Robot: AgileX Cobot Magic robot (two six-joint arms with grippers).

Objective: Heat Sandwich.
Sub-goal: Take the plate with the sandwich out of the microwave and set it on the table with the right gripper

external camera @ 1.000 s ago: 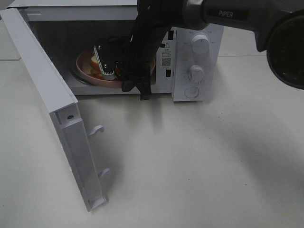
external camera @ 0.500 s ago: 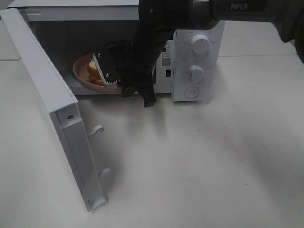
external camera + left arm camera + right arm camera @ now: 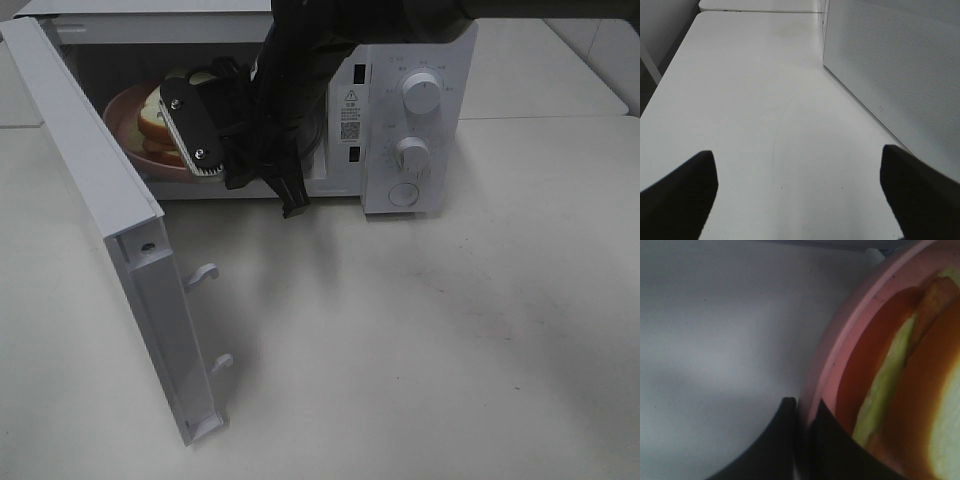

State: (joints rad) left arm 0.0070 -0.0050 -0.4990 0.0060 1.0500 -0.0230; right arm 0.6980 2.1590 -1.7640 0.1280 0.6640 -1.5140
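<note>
A white countertop microwave oven (image 3: 415, 120) is sitting at the far side of the pale table (image 3: 420, 340), its white door (image 3: 120, 240) swinging wide open toward the near left. The right gripper (image 3: 802, 432) is reaching into the cavity, its dark fingers (image 3: 777, 440) pinched together on the rim of the round pink plate (image 3: 840, 340), one finger outside the rim and one inside. The square white-bread sandwich with tan-orange crust (image 3: 160, 125) is lying on that plate in the left part of the cavity, the plate tilting slightly. The left gripper (image 3: 800, 195) is hovering over bare table just left of the open door, its black fingers (image 3: 677, 195) standing wide apart and holding nothing.
</note>
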